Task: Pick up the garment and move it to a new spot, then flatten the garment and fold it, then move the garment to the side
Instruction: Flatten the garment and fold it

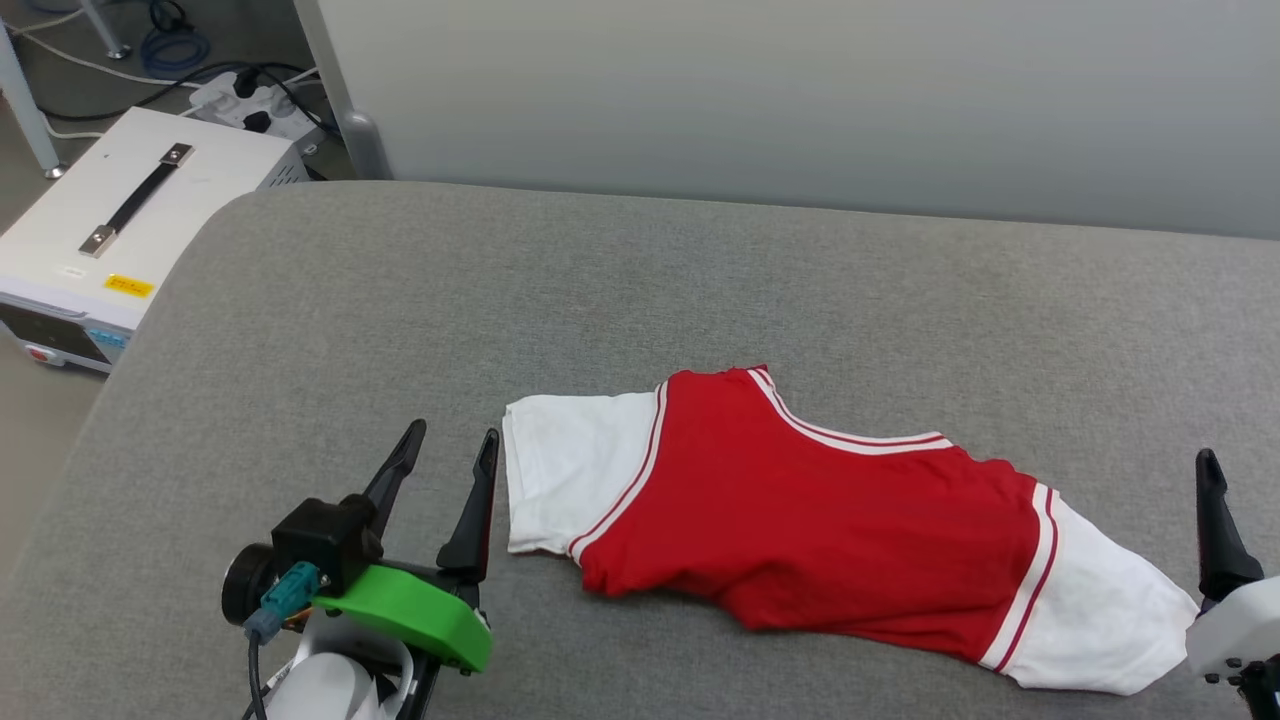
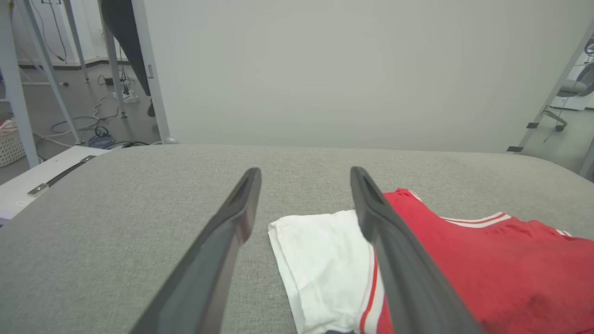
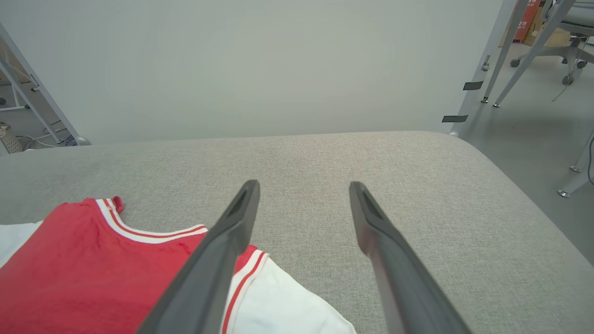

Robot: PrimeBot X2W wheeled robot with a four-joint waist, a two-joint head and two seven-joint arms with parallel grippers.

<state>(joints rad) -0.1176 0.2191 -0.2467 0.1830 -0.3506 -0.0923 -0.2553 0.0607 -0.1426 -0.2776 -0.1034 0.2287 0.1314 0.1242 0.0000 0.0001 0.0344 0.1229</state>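
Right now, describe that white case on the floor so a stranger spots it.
Start at the grey padded table. Off its far left corner, on the floor, sits the white case. Unlike the power strip behind it, it has a black strap handle and a yellow label.

The grey counter is bare ahead of me and out to both sides, giving wide room to pass. The shirt lies low and flat between my left pincer and right pincer. A pale wall closes off the far edge. A white box sits past the left edge.
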